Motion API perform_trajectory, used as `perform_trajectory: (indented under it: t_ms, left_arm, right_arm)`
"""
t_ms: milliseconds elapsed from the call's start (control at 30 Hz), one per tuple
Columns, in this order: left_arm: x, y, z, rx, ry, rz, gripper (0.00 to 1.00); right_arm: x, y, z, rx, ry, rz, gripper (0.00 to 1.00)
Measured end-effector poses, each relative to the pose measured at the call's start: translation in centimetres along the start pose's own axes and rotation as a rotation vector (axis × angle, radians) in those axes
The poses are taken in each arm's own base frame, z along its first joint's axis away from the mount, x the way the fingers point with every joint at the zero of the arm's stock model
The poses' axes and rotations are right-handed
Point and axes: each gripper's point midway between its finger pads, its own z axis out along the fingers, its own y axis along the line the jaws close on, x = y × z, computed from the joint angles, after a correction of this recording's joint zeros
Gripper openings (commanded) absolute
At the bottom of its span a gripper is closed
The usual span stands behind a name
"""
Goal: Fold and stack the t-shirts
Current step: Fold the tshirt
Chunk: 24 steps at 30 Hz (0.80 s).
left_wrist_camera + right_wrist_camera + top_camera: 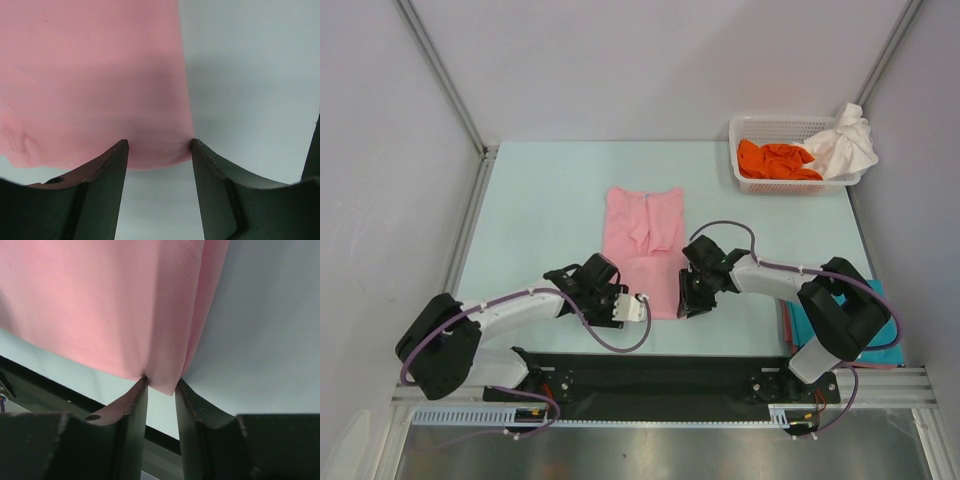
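Pinch both near hem corners of the light pink t-shirt [645,250], flat on the tabletop [540,200]; shut left tool [159,145], half open, and right tool [161,382], barely open, both empty, fully before lifting evenly.

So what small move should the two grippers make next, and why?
Probably close both fully. On the left gripper the jaws stand apart astride one near hem corner of the light pink cotton t-shirt; on the right gripper they stand narrower around the other, no firm pinch visible. Lifting now might drop the hem.
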Motion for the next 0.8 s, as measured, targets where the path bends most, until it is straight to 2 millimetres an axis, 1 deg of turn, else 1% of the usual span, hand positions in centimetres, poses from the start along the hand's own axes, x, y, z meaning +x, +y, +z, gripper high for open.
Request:
perform_trajectory:
  t_ms: [33, 67, 100, 133, 167, 200, 233, 400, 500, 567, 600, 667, 733, 767, 800]
  left_arm:
    - [0.0, 0.0, 0.0, 0.000, 0.001, 0.000, 0.56]
    - [0.0, -0.1, 0.0, 0.003, 0.001, 0.000, 0.53]
    - [0.0, -0.1, 0.1, 0.005, 0.002, 0.000, 0.43]
    - [0.0, -0.2, 0.1, 0.009, 0.001, -0.003, 0.35]
    - [0.0, -0.3, 0.2, 0.012, 0.002, -0.002, 0.24]
    - [-0.1, -0.3, 0.3, 0.014, 0.002, -0.005, 0.01]
    - [-0.1, -0.3, 0.5, 0.017, 0.003, -0.016, 0.00]
    - [-0.5, 0.2, 0.6, 0.026, 0.020, -0.063, 0.00]
    - [-0.5, 0.6, 0.4, 0.041, 0.021, -0.115, 0.00]
    - [-0.3, 1.6, -0.2, 0.046, 0.020, -0.165, 0.00]
    - [-0.2, 2.7, -0.7, 0.037, 0.017, -0.193, 0.00]
    - [-0.2, 5.5, -1.8, -0.001, 0.002, -0.247, 0.00]
    - [-0.2, 8.7, -3.0, -0.058, -0.018, -0.284, 0.00]
    - [-0.1, 10.3, -3.7, -0.083, -0.024, -0.303, 0.00]
    - [-0.1, 12.1, -4.4, -0.115, -0.033, -0.318, 0.00]
  right_arm:
    - [0.0, -0.1, 0.0, 0.003, 0.001, 0.000, 0.21]
    - [0.0, -0.1, 0.1, 0.004, 0.001, -0.003, 0.17]
    - [0.1, -0.2, 0.1, 0.007, 0.003, -0.003, 0.14]
    - [0.1, -0.2, 0.2, 0.009, 0.005, -0.003, 0.08]
    - [0.1, -0.3, 0.2, 0.010, 0.007, -0.006, 0.06]
    - [0.1, -0.2, 0.2, 0.010, 0.008, -0.007, 0.05]
    - [0.0, -0.2, 0.1, 0.010, 0.008, -0.009, 0.01]
    - [-0.3, 0.2, -0.4, 0.014, 0.015, -0.023, 0.00]
    - [-1.3, 0.9, -1.4, 0.000, 0.014, -0.020, 0.00]
    - [-2.7, 1.5, -2.3, -0.024, -0.002, -0.011, 0.00]
    - [-3.7, 1.8, -2.8, -0.044, -0.015, -0.003, 0.00]
    - [-6.3, 2.2, -4.2, -0.068, -0.061, 0.012, 0.00]
    - [-9.8, 2.8, -5.6, -0.095, -0.122, 0.015, 0.00]
    - [-11.3, 2.9, -6.0, -0.103, -0.145, 0.017, 0.00]
    - [-13.1, 3.2, -6.5, -0.121, -0.171, 0.018, 0.00]
